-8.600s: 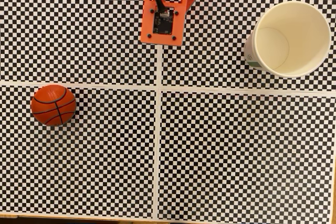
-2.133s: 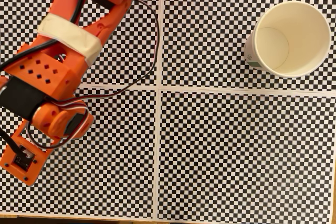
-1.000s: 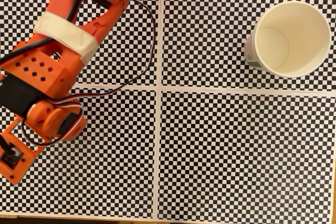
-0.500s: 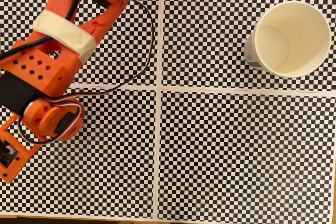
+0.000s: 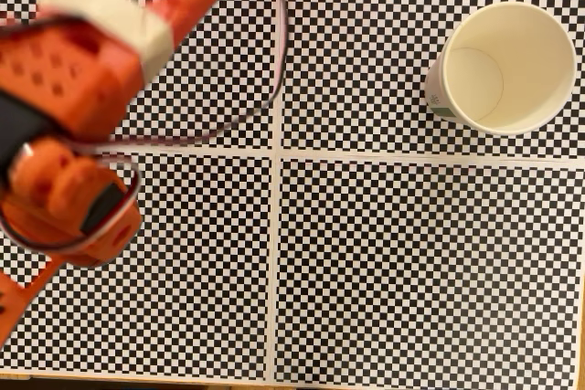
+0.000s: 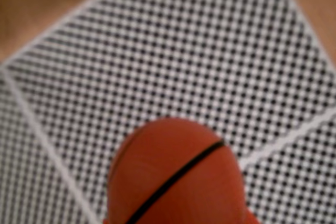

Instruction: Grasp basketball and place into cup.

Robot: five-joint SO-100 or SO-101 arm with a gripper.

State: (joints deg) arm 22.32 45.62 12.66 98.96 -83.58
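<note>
Filling the left part of the fixed view, the orange arm showed large and blurred, with a band of white tape across its upper section and thin cables looping out to its right. Its lower end ran off the left edge near the bottom, so the gripper's fingers were not visible there, and whether they were clamped or parted could not be told from that picture.

In the wrist view the basketball sat close at the bottom centre, orange-red with one black seam line running diagonally across it (the picture was soft, and its lower part was cut by the frame edge). The checkered mat lay behind it with white strips crossing it, and bare wood showed at the top corners. No finger could be made out against the ball, so a grasp on it could not be confirmed.

The cup stood upright at the upper right of the fixed view, well apart from the arm, its cream inside open to the camera and a small green mark on its left outer side. It rested on the checkered mat just above the horizontal white strip.
</note>
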